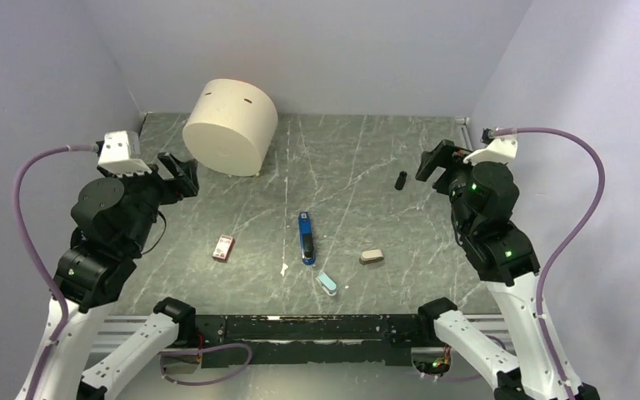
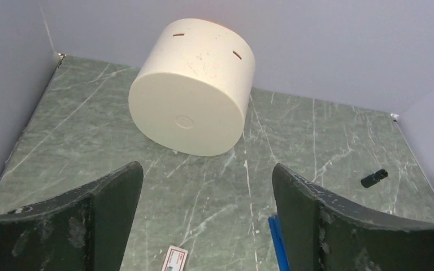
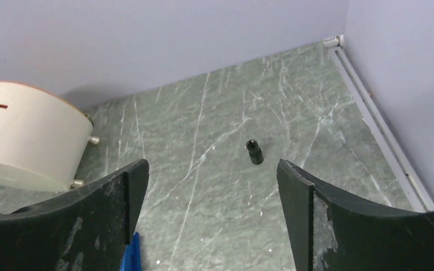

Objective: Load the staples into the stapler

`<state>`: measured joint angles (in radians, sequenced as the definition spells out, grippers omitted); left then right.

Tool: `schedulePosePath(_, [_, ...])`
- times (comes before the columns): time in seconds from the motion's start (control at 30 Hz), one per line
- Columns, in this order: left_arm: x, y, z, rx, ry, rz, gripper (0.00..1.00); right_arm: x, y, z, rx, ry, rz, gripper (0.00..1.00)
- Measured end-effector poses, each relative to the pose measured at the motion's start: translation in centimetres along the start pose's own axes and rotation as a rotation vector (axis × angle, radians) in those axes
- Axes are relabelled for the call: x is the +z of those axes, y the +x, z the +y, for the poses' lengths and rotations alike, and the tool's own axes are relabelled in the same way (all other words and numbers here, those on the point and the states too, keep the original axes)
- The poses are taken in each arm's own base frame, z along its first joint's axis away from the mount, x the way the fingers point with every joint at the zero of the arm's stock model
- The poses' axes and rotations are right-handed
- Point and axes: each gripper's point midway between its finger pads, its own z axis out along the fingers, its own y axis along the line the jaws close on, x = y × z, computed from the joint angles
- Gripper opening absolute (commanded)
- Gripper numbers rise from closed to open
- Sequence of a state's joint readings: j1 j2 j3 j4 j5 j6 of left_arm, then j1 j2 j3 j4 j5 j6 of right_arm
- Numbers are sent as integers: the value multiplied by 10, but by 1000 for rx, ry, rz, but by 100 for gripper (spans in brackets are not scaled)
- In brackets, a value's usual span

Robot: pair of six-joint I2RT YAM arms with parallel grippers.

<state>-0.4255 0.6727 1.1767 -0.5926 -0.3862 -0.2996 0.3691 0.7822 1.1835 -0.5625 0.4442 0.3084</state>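
Note:
The blue stapler (image 1: 306, 237) lies flat and closed near the middle of the table, pointing front to back. Its blue tip also shows by the right finger in the left wrist view (image 2: 277, 241) and at the bottom of the right wrist view (image 3: 131, 257). The staples' red-and-white box (image 1: 223, 247) lies to the stapler's left, its end visible in the left wrist view (image 2: 174, 259). My left gripper (image 1: 179, 172) hovers open at the left, well behind the box. My right gripper (image 1: 440, 165) hovers open at the right. Both hold nothing.
A large cream cylinder (image 1: 230, 127) lies on its side at the back left. A small black cylinder (image 1: 401, 180) sits near the right gripper. A beige oval lump (image 1: 372, 256) and a pale-blue capsule piece (image 1: 327, 283) lie in front of the stapler, to its right.

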Motion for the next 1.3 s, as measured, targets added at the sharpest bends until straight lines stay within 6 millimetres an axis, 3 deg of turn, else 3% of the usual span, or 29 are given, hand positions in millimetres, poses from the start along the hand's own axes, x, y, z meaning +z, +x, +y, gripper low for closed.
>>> schedulePosePath(0.17, [10, -1, -3, -3, 41, -7, 95, 7, -8, -3, 18, -3, -21, 97])
schedulePosePath(0.37, [17, 13, -19, 8, 164, 37, 97, 16, 0, 1, 59, -33, -17, 92])
schedulePosePath(0.6, [17, 61, -50, -2, 391, 164, 97, 26, 33, 15, 105, -122, 53, 97])
schedulePosePath(0.83, [22, 117, -59, -116, 460, 311, 91, 35, 93, 62, 169, -407, 169, 87])
schedulePosePath(0.93, [27, 151, -52, -175, 417, 409, 93, 44, 132, 79, 218, -483, 262, 86])
schedulePosePath(1.03, [30, 191, -28, -240, 266, 512, 97, 48, 167, 103, 209, -531, 369, 86])
schedulePosePath(1.3, [12, 252, 45, -384, -214, 599, 97, 28, 224, 180, 90, -652, 511, 86])
